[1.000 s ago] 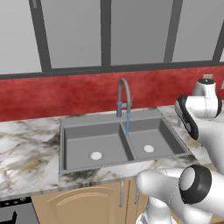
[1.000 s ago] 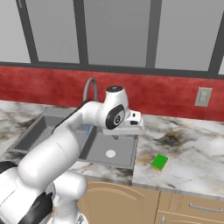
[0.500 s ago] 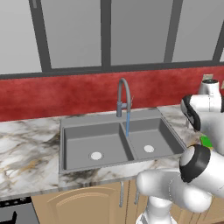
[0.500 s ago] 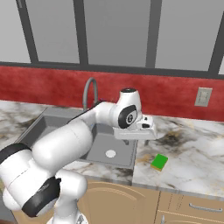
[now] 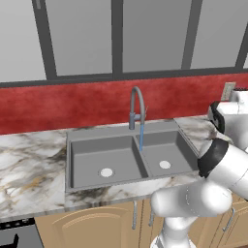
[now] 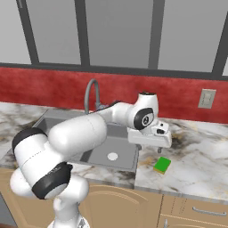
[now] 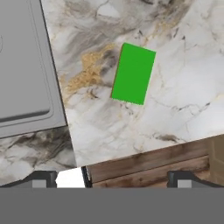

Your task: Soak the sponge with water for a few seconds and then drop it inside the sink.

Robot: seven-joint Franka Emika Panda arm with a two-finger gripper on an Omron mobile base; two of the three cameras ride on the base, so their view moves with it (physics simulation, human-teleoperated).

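Note:
The sponge (image 7: 133,73) lies green side up on the marble counter, to the right of the sink (image 6: 99,153), near the counter's front edge (image 6: 162,165). My gripper (image 7: 113,178) hovers over that edge, open and empty, its fingertips (image 7: 43,179) well short of the sponge. In the right base view my hand (image 6: 150,136) hangs just above and to the left of the sponge. The sink's rim (image 7: 52,87) runs down the left of the hand view. Water (image 5: 141,138) falls in a thin blue stream from the arched faucet (image 5: 136,104) into the sink's right basin (image 5: 164,150).
The counter (image 6: 200,156) stretches right of the sponge, with a dark stain behind it. Wooden cabinet fronts (image 7: 153,162) drop below the counter edge. A red backsplash with a wall outlet (image 6: 207,98) stands behind, under tall windows.
My arm has swung right, from in front of the sink's right basin out over the counter, bringing the hand close above the sponge. The sponge lies where it was. The jaws stayed open.

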